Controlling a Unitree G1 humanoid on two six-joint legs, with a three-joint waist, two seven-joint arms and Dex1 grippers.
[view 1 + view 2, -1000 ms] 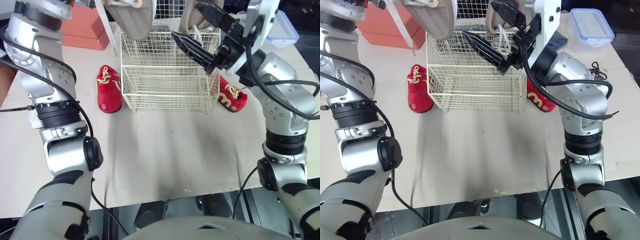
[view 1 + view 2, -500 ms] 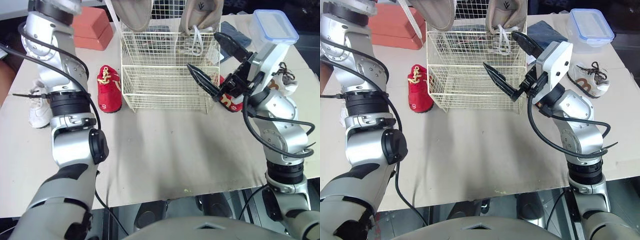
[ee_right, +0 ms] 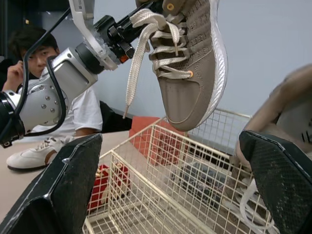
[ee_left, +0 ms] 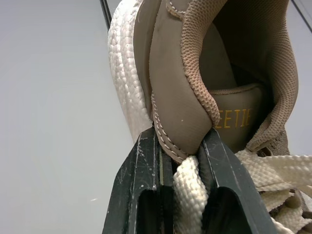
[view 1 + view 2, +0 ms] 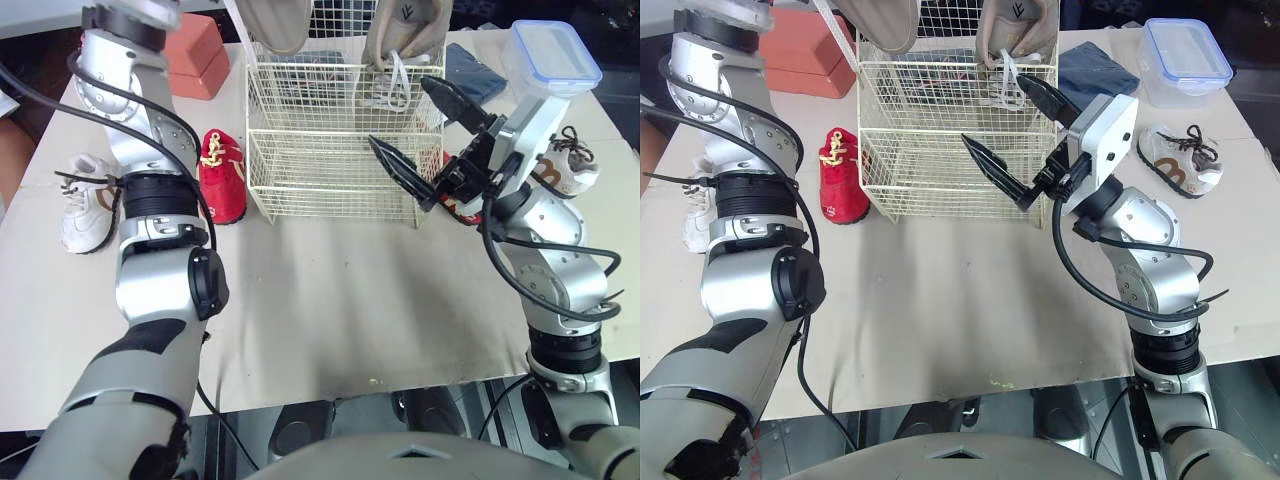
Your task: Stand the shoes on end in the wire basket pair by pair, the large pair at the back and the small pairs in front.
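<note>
Cream wire basket (image 5: 340, 150) has one tan shoe (image 5: 405, 30) stood toe-down at its back right. The second tan shoe (image 3: 195, 73) dangles toe-down above its back left. A red shoe (image 5: 222, 178) lies just left of it, and its mate (image 5: 462, 208) looks wedged just right.

Left arm (image 5: 150, 190): raised high. Left gripper (image 4: 178, 142): clamped on tan shoe (image 3: 192, 63) (collar pinched by the laces). Right arm (image 5: 545, 250): forearm lifted. Right gripper (image 5: 397, 110): fingers spread wide, empty.

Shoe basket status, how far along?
Done: first tan shoe stands back right in the wire basket. In hand: left gripper clamps the second tan shoe above the back left; right gripper open, empty. Left: two red shoes and two white shoes lie on the table.
</note>
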